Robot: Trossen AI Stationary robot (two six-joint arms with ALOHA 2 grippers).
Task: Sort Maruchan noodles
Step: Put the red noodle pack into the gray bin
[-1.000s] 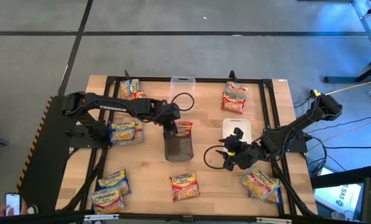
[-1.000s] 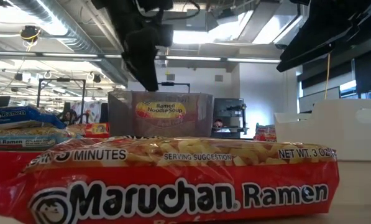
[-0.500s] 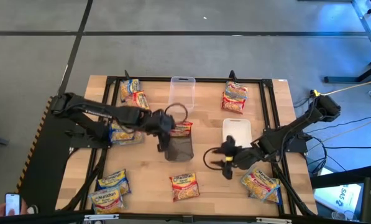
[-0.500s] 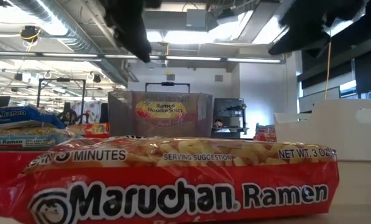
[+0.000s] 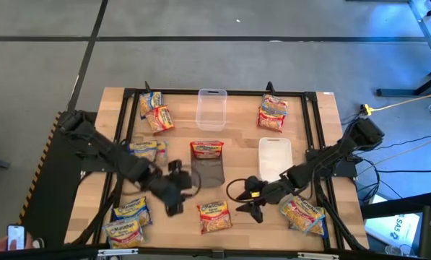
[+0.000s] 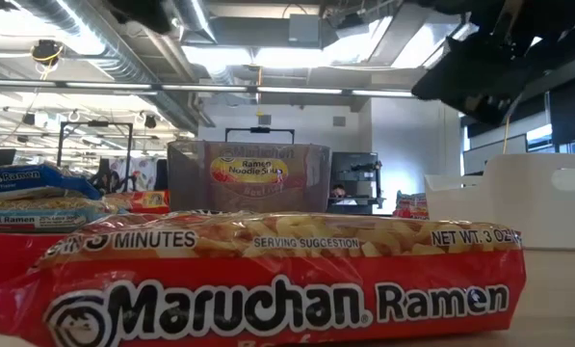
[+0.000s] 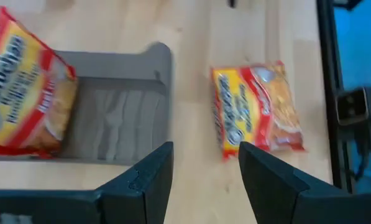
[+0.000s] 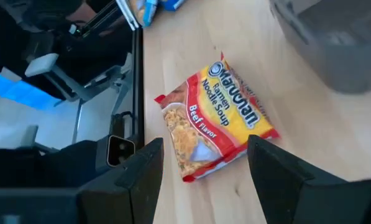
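Observation:
A red Maruchan packet (image 5: pixel 214 215) lies flat on the table near the front edge and also shows in the left wrist view (image 7: pixel 256 109) and the right wrist view (image 8: pixel 216 118). My left gripper (image 5: pixel 173 202) hovers open to its left, and my right gripper (image 5: pixel 251 209) hovers open to its right. Neither one touches it. Another red packet (image 5: pixel 207 149) sits in the far end of the grey container (image 5: pixel 208 173), resting against its wall (image 7: pixel 23 106). Both wrist views show nothing between the fingers of my left gripper (image 7: pixel 204 174) or my right gripper (image 8: pixel 204 168).
A clear container (image 5: pixel 211 108) stands at the back middle and a white one (image 5: pixel 275 157) right of centre. More packets lie at the back left (image 5: pixel 155 112), back right (image 5: pixel 273 113), left (image 5: pixel 144 152), front left (image 5: pixel 127 220) and front right (image 5: pixel 302 214).
My left gripper has swung from above the grey container toward the table's near-left, ending beside the front red packet. The packet in the container has stayed put. My right gripper has moved toward the near edge and left, tipping down toward the same front packet.

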